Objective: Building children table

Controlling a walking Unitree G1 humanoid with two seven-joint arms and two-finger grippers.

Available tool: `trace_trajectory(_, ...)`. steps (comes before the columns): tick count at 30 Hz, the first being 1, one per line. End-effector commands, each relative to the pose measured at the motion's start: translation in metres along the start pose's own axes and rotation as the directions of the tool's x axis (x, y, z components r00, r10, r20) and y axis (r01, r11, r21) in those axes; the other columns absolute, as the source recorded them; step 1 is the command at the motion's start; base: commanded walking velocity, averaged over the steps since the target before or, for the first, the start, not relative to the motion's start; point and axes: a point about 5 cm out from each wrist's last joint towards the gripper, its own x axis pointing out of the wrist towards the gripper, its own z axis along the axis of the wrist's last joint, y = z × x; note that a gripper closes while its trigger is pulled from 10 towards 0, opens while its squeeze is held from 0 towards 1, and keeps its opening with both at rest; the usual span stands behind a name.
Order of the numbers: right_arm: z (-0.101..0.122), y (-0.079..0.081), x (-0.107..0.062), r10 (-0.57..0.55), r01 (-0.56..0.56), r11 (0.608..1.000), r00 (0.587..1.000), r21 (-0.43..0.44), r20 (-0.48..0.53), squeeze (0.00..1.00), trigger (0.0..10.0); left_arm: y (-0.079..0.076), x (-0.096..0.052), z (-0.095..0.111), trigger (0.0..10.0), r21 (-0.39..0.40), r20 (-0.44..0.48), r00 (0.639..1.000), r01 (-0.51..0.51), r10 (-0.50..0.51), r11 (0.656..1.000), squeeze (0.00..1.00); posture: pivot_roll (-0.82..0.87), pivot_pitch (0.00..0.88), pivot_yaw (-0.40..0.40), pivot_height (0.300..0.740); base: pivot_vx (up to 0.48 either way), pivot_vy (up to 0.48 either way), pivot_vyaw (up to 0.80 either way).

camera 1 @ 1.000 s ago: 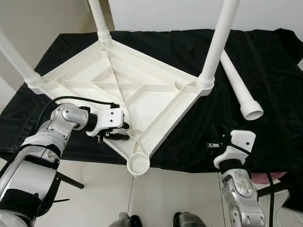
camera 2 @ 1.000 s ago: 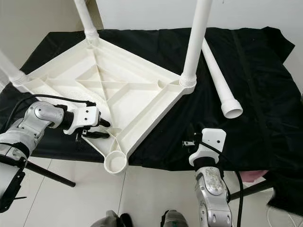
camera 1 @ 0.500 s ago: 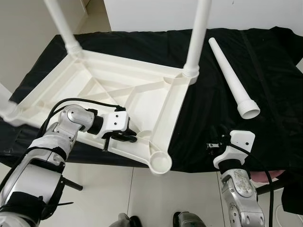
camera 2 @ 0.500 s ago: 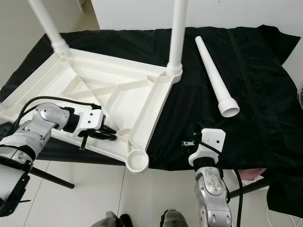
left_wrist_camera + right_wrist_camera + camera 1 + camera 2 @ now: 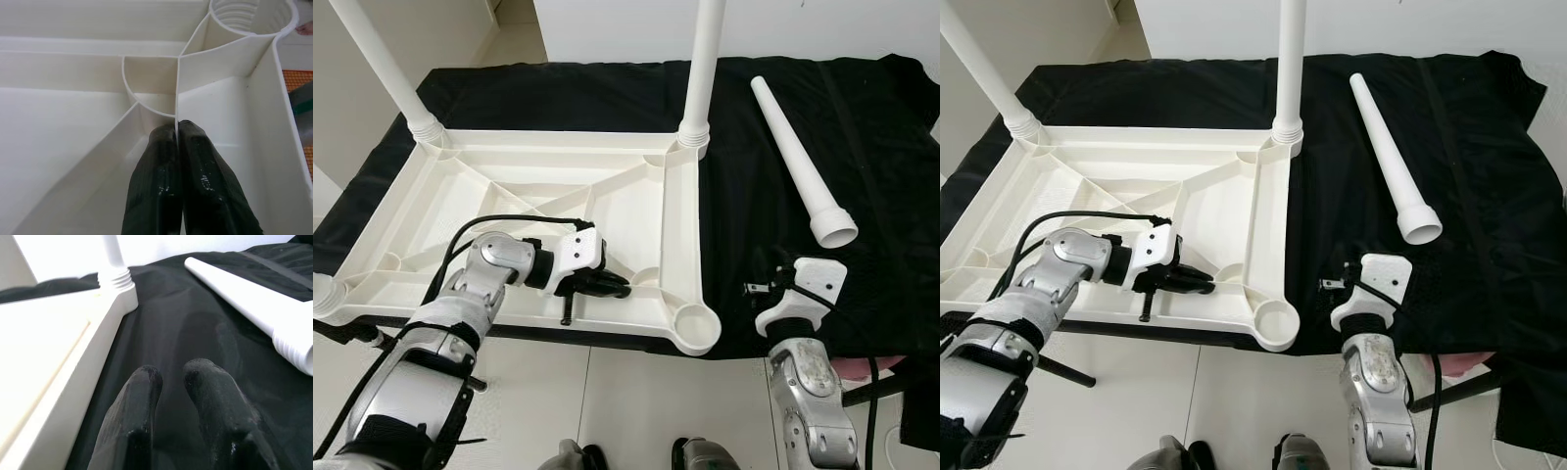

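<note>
White plastic makes up the upturned children's table top (image 5: 509, 196), which lies underside-up on a black cloth (image 5: 773, 215) that covers the work surface. Its ribbed underside faces the camera, with raised walls crossing it diagonally. Two legs stand screwed into the far corners: one far leg (image 5: 703, 69) rises at the far right corner, and another far leg (image 5: 377, 73) leans up from the far left corner. A third leg's threaded collar (image 5: 321, 294) shows at the near left corner. The near right corner holds an open round socket (image 5: 696, 327) with no leg in it. A loose leg (image 5: 800, 162) lies on the cloth well apart from the table top, to its right, with its wide threaded end toward the robot. The left gripper (image 5: 612, 288) reaches inside the frame near the empty socket, and in the left wrist view its fingers (image 5: 161, 166) are pressed together on a thin upright rib (image 5: 176, 98) of the underside, which runs between the two tips. The right gripper (image 5: 168, 374) hovers low over the bare cloth just right of the table's near right corner; its fingers (image 5: 146, 382) stand slightly apart with nothing between them, and the loose leg lies beyond them
</note>
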Motion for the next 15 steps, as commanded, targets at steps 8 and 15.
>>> trace_trajectory(8,0.006,-0.002,0.011,-0.043,0.043,0.999,0.998,0.004,0.049,0.0,10.0,-0.003,0.006,0.019,0.0,-0.006,0.13,0.99,-0.048,0.048,0.999,0.0,-0.18,0.141,0.137,0.74,0.0,0.0,0.0)
trace_trajectory(15,0.008,0.002,0.02,-0.054,0.052,0.998,0.996,0.022,0.065,0.0,10.0,-0.001,0.008,0.03,9.1,-0.001,0.165,0.982,-0.093,0.092,0.996,0.0,-0.16,0.126,0.139,0.74,0.0,0.0,0.0)
